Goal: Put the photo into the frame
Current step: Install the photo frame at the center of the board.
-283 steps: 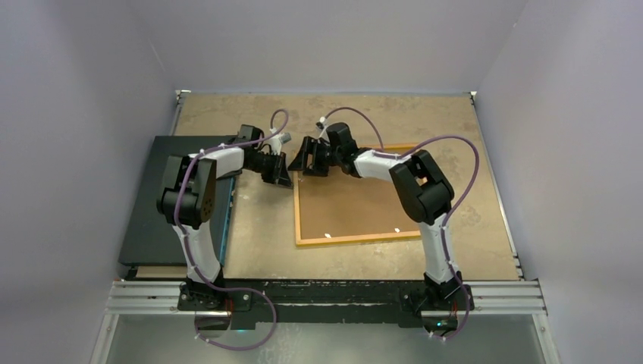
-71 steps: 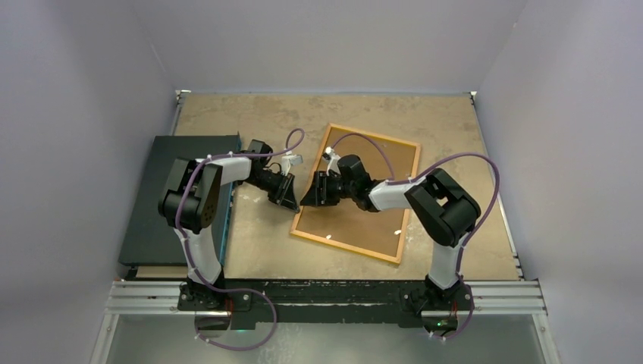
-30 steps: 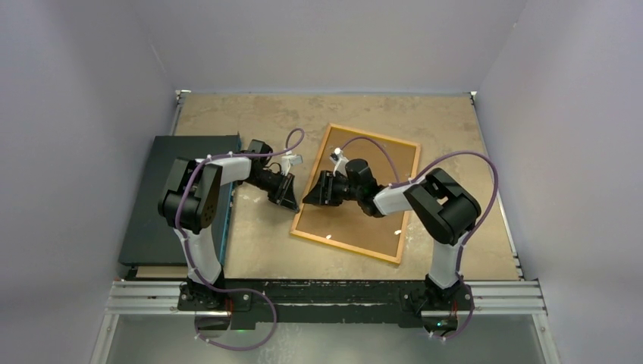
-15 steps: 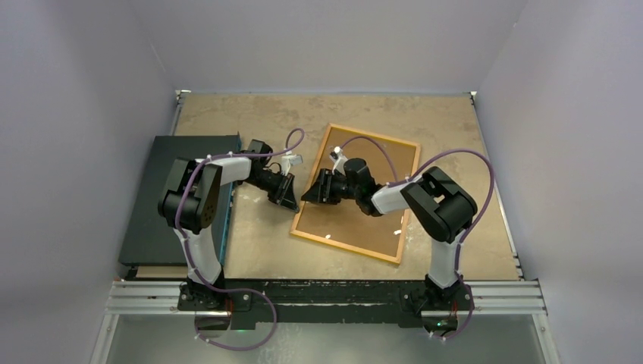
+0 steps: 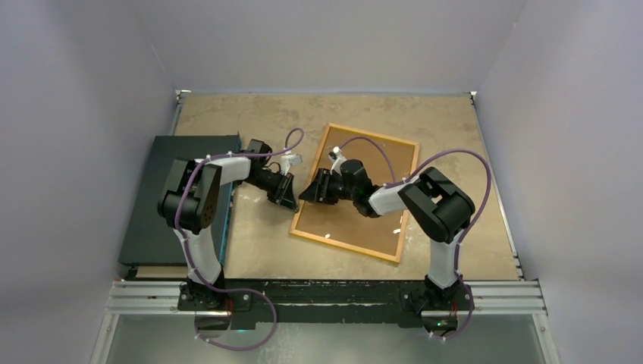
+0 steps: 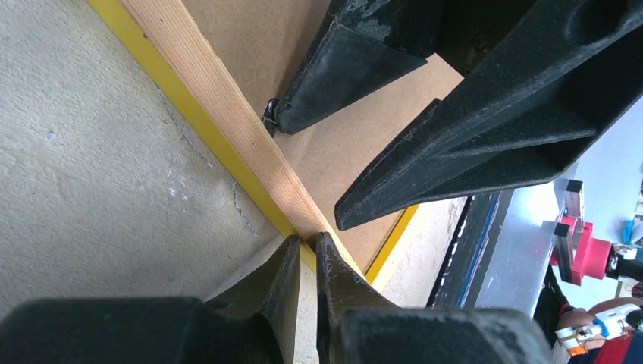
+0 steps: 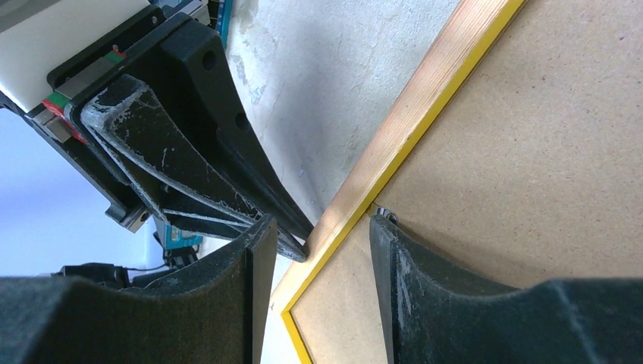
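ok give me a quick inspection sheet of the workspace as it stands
surface: mottled tan table
frame: frame lies back up, askew, with a brown backing board in it
photo: nothing seen
clutter: black panel at the table's left
pincers: left pincer shut, tips at the frame's outer left edge; right pincer open, straddling that same rail beside a small metal tab
cables: purple cables loop along both arms
surroundings: plain grey walls, metal rail at the near edge
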Action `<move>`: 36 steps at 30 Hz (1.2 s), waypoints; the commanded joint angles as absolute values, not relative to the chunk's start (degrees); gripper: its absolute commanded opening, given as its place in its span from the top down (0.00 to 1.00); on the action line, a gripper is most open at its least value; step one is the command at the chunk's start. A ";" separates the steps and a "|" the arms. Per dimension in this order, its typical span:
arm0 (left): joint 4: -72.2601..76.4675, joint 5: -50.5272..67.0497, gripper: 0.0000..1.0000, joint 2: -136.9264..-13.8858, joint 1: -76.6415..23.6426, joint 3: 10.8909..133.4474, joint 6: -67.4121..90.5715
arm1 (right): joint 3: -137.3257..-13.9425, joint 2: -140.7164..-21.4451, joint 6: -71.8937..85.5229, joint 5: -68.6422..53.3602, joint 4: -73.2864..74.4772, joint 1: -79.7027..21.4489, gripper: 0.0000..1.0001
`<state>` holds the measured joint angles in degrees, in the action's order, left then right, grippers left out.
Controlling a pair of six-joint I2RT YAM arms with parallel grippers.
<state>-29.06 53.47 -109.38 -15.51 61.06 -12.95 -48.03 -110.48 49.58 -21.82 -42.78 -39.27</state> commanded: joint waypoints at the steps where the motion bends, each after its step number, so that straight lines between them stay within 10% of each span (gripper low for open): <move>1: -27.68 50.89 1.00 -109.16 -16.36 60.73 -15.26 | -49.25 -111.98 49.25 -16.30 -40.21 -40.69 0.48; 19: -25.40 53.97 1.00 -108.06 -17.05 57.35 -13.51 | -51.74 -109.27 54.97 -6.52 -36.34 -46.29 0.48; 25: -25.20 58.19 1.00 -105.67 -16.85 56.99 -13.14 | -52.66 -102.86 53.28 -13.90 -32.63 -43.19 0.33; 36: -34.23 57.56 0.79 -105.39 -14.83 63.64 -23.79 | -54.45 -92.54 44.61 -16.29 -16.25 -28.04 0.18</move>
<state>-33.74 57.36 -107.24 -15.38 62.67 -18.63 -51.94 -92.25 49.74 -15.92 -24.97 -32.01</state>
